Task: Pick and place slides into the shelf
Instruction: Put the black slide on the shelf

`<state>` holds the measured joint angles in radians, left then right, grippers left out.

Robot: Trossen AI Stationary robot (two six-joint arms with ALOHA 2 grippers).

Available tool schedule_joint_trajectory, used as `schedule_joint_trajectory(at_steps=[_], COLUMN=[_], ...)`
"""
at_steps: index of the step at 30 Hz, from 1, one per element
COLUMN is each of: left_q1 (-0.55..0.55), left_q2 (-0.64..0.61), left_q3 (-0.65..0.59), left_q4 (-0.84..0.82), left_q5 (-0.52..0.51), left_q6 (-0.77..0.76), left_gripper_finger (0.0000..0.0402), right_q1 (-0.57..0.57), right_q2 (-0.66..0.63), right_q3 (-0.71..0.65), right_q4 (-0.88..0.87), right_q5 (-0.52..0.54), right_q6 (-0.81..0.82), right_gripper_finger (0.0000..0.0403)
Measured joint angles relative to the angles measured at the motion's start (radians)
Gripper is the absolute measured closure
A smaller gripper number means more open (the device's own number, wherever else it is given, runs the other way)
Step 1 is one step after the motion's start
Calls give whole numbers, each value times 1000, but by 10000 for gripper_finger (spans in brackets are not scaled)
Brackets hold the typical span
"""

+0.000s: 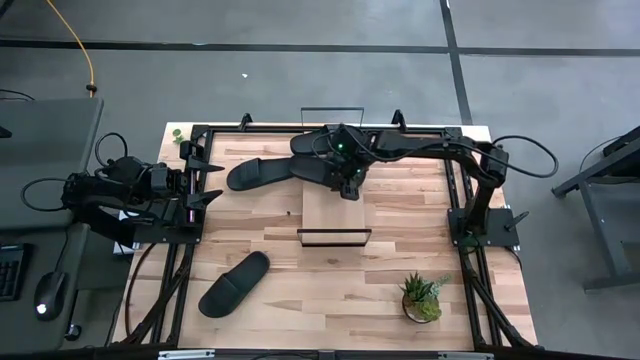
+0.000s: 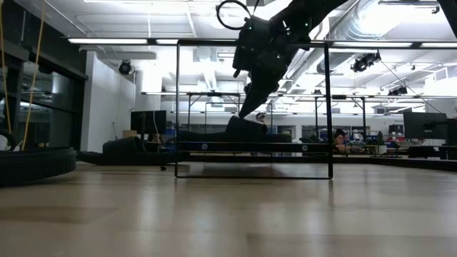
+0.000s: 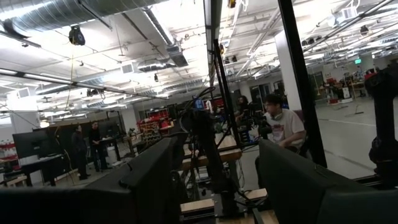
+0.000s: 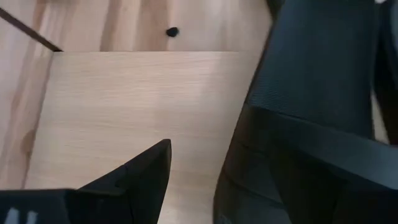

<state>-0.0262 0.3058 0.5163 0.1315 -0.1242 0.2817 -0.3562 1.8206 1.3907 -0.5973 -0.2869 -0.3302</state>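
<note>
The shelf [image 1: 335, 210] is a light-wood board with black wire rails at its far and near ends, lying mid-table. My right gripper [image 1: 350, 188] hangs open over its far part, pointing steeply down. A black slide [image 1: 312, 168] lies by its fingers; in the right wrist view this slide [image 4: 317, 74] lies on the shelf board [image 4: 137, 99]. Another slide [image 1: 310, 143] lies just beyond it, one [image 1: 258, 174] on the table left of the shelf, one [image 1: 235, 283] near the front left. My left gripper [image 1: 205, 181] waits open at the table's left edge. My right gripper has one finger [image 4: 137, 177] free above the bare board. The slide's strap [image 4: 311, 146] fills the other side of the wrist view and hides the second fingertip. I cannot tell whether that finger touches the slide, which lies flat on the shelf.
A small potted plant [image 1: 422, 298] stands near the front right corner. Black frame rails [image 1: 452, 190] run along the table's left and right sides. Bare tabletop [image 1: 330, 290] lies in front of the shelf. People show in the room beyond the table.
</note>
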Motion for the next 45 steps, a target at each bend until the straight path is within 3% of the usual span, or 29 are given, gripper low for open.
schedule_joint_trajectory(at_steps=[13, 26, 37, 45], left_q1=[0, 0, 0, 0], left_q2=[0, 0, 0, 0], left_q3=[0, 0, 0, 66], left_q4=[0, 0, -68, -278], left_q5=[0, -7, -287, -344], left_q6=[0, -2, -25, -148], left_gripper_finger=[179, 179, 179, 179], right_q1=[-43, -43, -42, -40], right_q2=[0, 0, 0, 0], right_q3=[0, 1, 90, 109], right_q4=[42, 89, 89, 84], right_q5=[166, 168, 160, 155], right_q6=[16, -8, 21, 111], right_gripper_finger=[146, 146, 146, 146])
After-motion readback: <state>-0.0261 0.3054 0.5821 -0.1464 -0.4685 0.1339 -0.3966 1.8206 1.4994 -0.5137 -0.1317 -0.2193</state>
